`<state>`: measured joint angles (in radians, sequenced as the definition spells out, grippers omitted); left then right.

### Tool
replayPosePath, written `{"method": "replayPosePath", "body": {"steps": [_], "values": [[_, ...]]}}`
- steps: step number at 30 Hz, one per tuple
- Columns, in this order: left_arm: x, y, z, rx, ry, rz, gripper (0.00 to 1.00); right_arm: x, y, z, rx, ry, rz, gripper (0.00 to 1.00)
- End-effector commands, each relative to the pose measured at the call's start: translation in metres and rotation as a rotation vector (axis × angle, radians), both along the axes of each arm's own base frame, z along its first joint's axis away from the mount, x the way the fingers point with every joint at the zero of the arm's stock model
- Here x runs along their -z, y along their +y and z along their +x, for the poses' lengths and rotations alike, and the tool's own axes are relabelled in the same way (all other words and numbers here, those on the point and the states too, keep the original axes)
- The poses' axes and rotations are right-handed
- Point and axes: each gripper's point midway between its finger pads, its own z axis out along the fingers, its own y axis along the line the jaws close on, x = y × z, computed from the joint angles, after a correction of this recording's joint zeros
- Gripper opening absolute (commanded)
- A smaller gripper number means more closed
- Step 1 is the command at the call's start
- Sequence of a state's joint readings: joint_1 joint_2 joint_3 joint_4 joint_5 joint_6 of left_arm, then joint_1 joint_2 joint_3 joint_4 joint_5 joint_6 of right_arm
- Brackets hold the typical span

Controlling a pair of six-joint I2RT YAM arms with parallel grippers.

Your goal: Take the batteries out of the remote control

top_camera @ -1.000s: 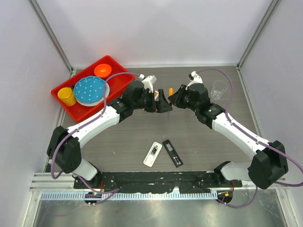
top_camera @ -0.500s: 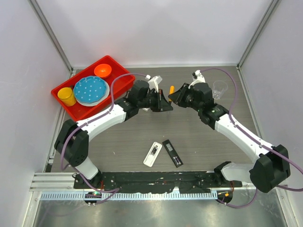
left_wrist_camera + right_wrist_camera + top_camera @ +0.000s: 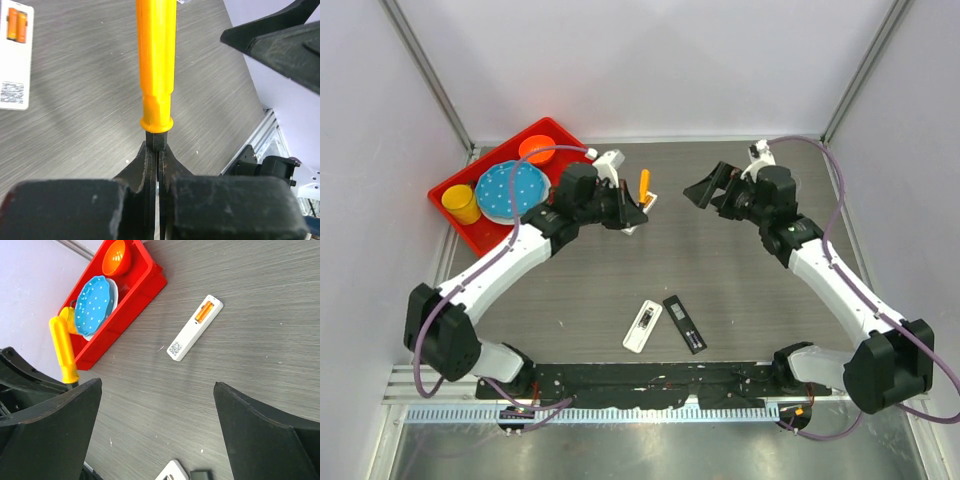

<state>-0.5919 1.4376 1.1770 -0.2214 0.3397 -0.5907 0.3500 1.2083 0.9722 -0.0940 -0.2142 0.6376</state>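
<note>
Left claw (image 3: 156,152) pinches screwdriver (image 3: 156,65); right claw (image 3: 157,390) spread wide. Red tray (image 3: 135,295) beside left arm; batteries (image 3: 203,311) in remote (image 3: 187,337).

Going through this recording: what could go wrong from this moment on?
1. The left hand pinches the screwdriver only by its thin dark shaft, so the long orange handle may pivot or slip out.
2. The batteries sit in the white remote; a wobbling tool could skid off them.
</note>
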Motion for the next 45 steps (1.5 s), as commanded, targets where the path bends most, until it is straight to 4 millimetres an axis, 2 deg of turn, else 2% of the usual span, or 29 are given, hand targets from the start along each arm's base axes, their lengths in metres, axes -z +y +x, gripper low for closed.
{"method": "replayPosePath", "body": {"steps": [1, 3, 4, 5, 7, 9, 10, 13, 18, 20, 24, 27, 28, 30, 31, 32, 33, 35, 36, 38, 39, 41, 42, 45], "values": [[-0.019, 0.019, -0.022, 0.067, -0.058, 0.02, 0.0, -0.049, 0.007, -0.01, -0.159, -0.144, 0.077, 1.0], [-0.027, 0.018, -0.033, 0.122, -0.08, 0.003, 0.0, -0.059, 0.02, -0.02, -0.262, -0.176, 0.123, 1.0], [-0.037, 0.013, -0.045, 0.197, -0.093, -0.039, 0.0, -0.067, 0.025, -0.021, -0.297, -0.214, 0.145, 1.0], [-0.042, 0.01, -0.051, 0.231, -0.103, -0.057, 0.0, -0.072, 0.034, -0.033, -0.372, -0.202, 0.204, 1.0], [-0.056, 0.003, -0.067, 0.332, -0.123, -0.119, 0.0, -0.088, 0.042, -0.04, -0.44, -0.268, 0.281, 0.99], [-0.065, -0.001, -0.075, 0.376, -0.123, -0.166, 0.0, -0.101, 0.049, -0.057, -0.519, -0.268, 0.384, 1.0], [-0.074, -0.004, -0.08, 0.415, -0.148, -0.203, 0.0, -0.111, 0.051, -0.061, -0.552, -0.333, 0.411, 1.0], [-0.087, -0.009, -0.086, 0.451, -0.171, -0.276, 0.0, -0.117, 0.058, -0.071, -0.607, -0.35, 0.442, 0.98], [-0.097, -0.012, -0.094, 0.505, -0.183, -0.328, 0.0, -0.123, 0.073, -0.086, -0.68, -0.366, 0.457, 0.83], [-0.098, -0.012, -0.095, 0.507, -0.184, -0.33, 0.0, -0.124, 0.081, -0.088, -0.7, -0.369, 0.453, 0.76], [-0.102, -0.013, -0.097, 0.529, -0.18, -0.34, 0.0, -0.117, 0.09, -0.083, -0.702, -0.336, 0.407, 0.67], [-0.103, -0.013, -0.098, 0.535, -0.181, -0.338, 0.0, -0.123, 0.092, -0.083, -0.702, -0.352, 0.433, 0.42], [-0.102, -0.013, -0.099, 0.534, -0.183, -0.335, 0.0, -0.125, 0.092, -0.083, -0.701, -0.355, 0.444, 0.26], [-0.098, -0.01, -0.099, 0.524, -0.18, -0.316, 0.0, -0.129, 0.091, -0.083, -0.699, -0.358, 0.459, 0.12], [-0.096, -0.009, -0.099, 0.518, -0.18, -0.308, 0.0, -0.129, 0.092, -0.084, -0.697, -0.357, 0.46, 0.01], [-0.095, -0.008, -0.099, 0.515, -0.187, -0.3, 0.02, -0.129, 0.091, -0.082, -0.689, -0.359, 0.458, 0.01], [-0.091, -0.006, -0.097, 0.495, -0.179, -0.283, 0.21, -0.128, 0.091, -0.082, -0.686, -0.354, 0.454, 0.01], [-0.092, -0.003, -0.097, 0.476, -0.191, -0.267, 0.42, -0.119, 0.09, -0.074, -0.635, -0.298, 0.437, 0.01], [-0.089, -0.001, -0.096, 0.464, -0.195, -0.246, 0.56, -0.116, 0.088, -0.067, -0.596, -0.301, 0.403, 0.01], [-0.089, 0.004, -0.092, 0.42, -0.215, -0.217, 0.65, -0.106, 0.08, -0.053, -0.48, -0.251, 0.34, 0.01], [-0.087, 0.007, -0.091, 0.41, -0.223, -0.196, 0.74, -0.087, 0.069, -0.039, -0.362, -0.172, 0.279, 0.01], [-0.087, 0.011, -0.088, 0.378, -0.24, -0.176, 0.81, -0.08, 0.061, -0.037, -0.299, -0.143, 0.245, 0.01], [-0.086, 0.011, -0.085, 0.37, -0.246, -0.169, 0.82, -0.073, 0.057, -0.036, -0.27, -0.114, 0.228, 0.01], [-0.084, 0.009, -0.076, 0.348, -0.253, -0.156, 0.85, -0.069, 0.053, -0.04, -0.247, -0.088, 0.23, 0.01]]}}
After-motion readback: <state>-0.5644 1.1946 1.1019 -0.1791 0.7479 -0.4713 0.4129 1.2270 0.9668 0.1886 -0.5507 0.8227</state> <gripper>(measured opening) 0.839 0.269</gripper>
